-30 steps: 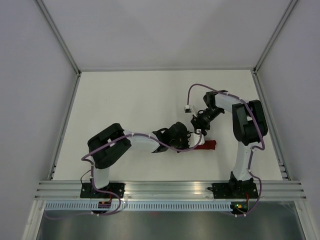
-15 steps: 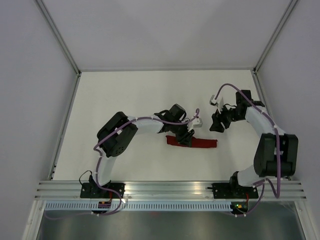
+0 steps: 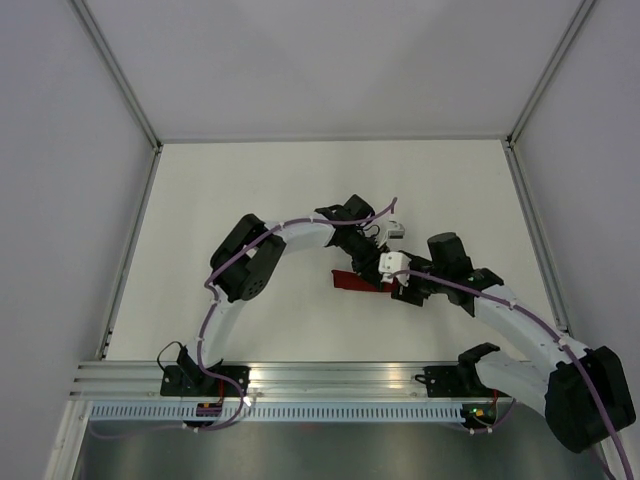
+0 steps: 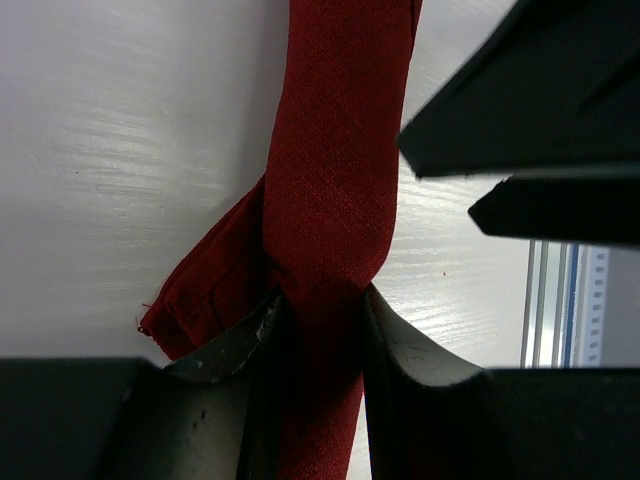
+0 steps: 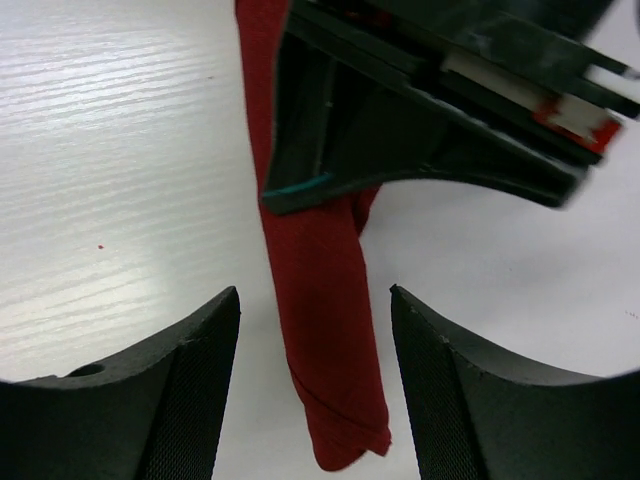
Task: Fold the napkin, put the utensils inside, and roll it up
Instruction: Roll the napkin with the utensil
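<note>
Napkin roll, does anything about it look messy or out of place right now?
Yes. Where the left gripper pinches the napkin, a loose fold bulges out of one side of the roll, so it is not tidy there. The end that the open right gripper straddles looks snug.
</note>
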You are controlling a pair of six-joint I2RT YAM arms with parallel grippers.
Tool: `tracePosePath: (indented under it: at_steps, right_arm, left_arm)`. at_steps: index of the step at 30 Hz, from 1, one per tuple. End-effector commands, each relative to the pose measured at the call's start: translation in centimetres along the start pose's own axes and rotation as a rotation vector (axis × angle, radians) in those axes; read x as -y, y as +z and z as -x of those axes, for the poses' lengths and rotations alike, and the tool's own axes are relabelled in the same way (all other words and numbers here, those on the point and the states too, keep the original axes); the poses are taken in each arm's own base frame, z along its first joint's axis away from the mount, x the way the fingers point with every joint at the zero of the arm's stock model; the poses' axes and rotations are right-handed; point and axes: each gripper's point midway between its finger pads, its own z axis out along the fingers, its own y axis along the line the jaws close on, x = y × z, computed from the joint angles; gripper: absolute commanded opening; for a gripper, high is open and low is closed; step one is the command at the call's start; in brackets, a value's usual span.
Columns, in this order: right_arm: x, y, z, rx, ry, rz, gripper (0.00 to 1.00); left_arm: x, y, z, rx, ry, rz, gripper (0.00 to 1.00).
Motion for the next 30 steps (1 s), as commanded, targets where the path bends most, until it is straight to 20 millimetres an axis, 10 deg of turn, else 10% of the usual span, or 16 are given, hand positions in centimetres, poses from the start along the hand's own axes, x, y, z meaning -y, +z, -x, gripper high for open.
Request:
tracePosePath:
  at_steps: [1, 14, 30]
  right_arm:
    - [1.0, 0.9, 0.4, -0.027, -0.076, -0.076, 0.68]
    - [-1.0, 4.2, -1.2, -0.131, -0.154, -0.062, 0.63]
    - [-2.7, 4.4, -2.3, -0.198, -0.143, 0.056, 0.31]
  left_arm:
    - [-1.2, 0.9, -9.0, -0.254, -0.286, 0.064, 0.05]
    - [-1.1, 1.2, -8.4, -0.246, -0.298, 0.037, 0.11]
    - [-0.2, -0.6, -5.9, -0.193, -0.260, 0.023, 0.54]
